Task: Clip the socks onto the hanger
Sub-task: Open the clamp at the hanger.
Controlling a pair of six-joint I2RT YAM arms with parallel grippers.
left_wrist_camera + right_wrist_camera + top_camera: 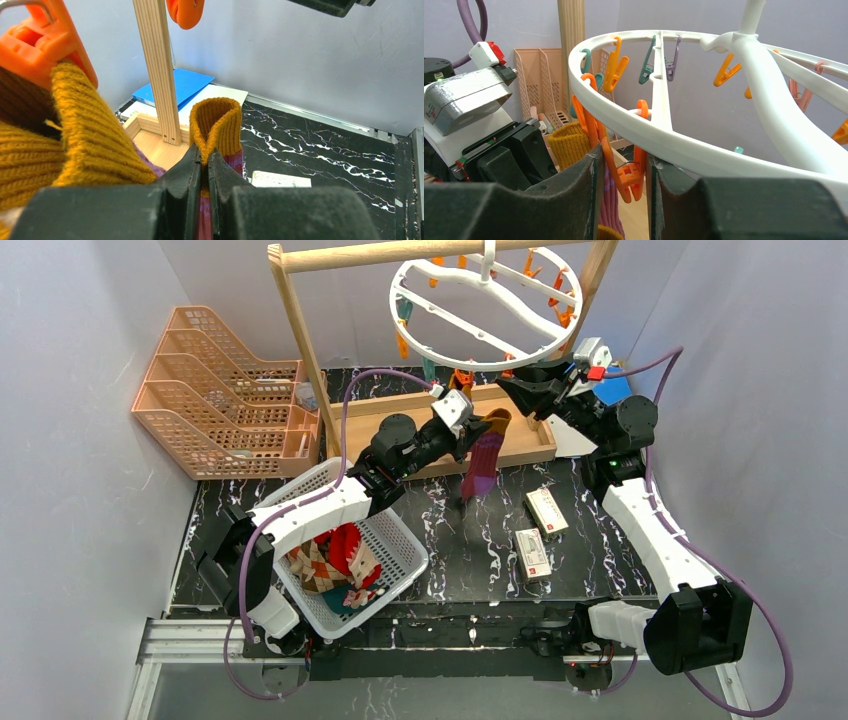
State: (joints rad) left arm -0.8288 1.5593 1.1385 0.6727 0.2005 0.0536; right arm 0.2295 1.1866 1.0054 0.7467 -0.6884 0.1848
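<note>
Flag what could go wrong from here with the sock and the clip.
1. The left tool pinches only a thin fold of the orange cuff; the hanging sock might slip out.
2. The right tool grips an orange clip dangling from the hanger, which hangs from the wooden bar, so it may swing and the clip miss the cuff.
</note>
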